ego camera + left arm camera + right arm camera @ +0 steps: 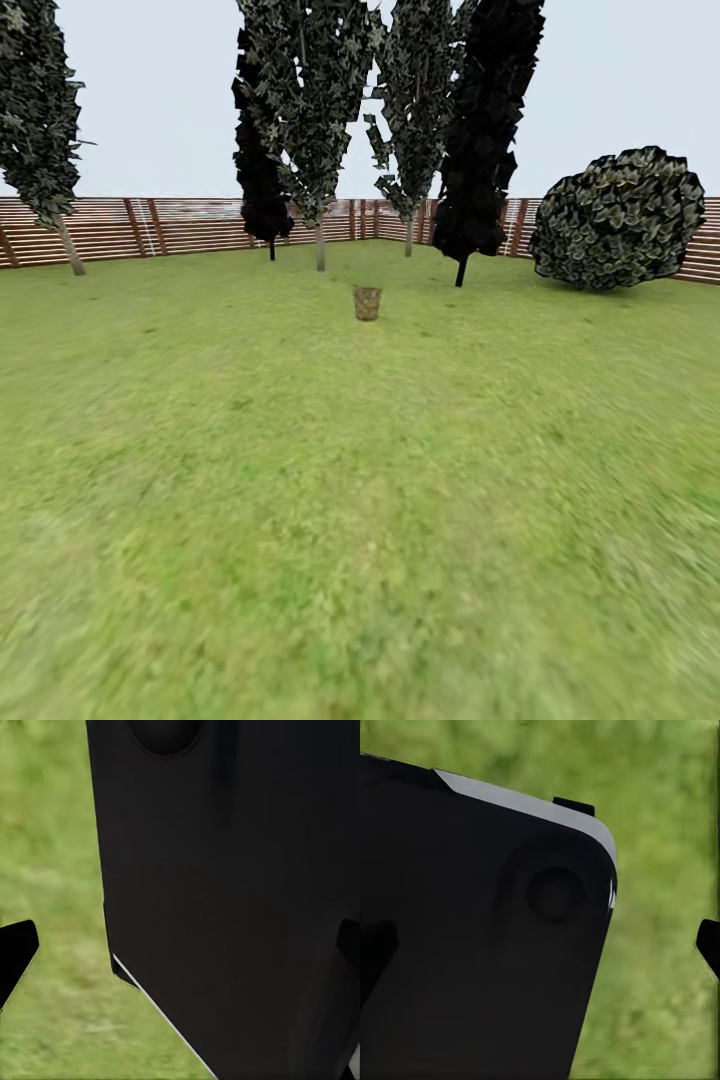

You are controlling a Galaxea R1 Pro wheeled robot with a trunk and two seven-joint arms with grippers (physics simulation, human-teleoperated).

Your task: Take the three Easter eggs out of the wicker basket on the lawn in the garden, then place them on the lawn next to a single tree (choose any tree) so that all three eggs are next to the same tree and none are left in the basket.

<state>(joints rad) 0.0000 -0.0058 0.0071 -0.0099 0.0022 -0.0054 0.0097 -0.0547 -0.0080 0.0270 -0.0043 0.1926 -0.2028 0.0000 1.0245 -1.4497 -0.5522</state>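
Note:
The wicker basket (367, 302) stands small and far off on the lawn (360, 500), straight ahead in the head view. The Easter eggs are hidden at this distance. Behind the basket rise two trees with pale trunks (319, 245) (408, 235), and another leans at the far left (70, 245). In the left wrist view my left gripper (180, 949) is open, its black fingertips (16, 952) far apart at the picture's edges, with a black robot panel (225, 870) and grass beyond. My right gripper (540, 949) is likewise open with nothing in it, over a black panel (472, 945).
Two thin black-trunked trees (462, 265) (271, 245) stand among the pale ones. A round dark bush (620, 220) sits at the back right. A brown slatted fence (190, 225) closes the garden. Wide open grass lies between me and the basket.

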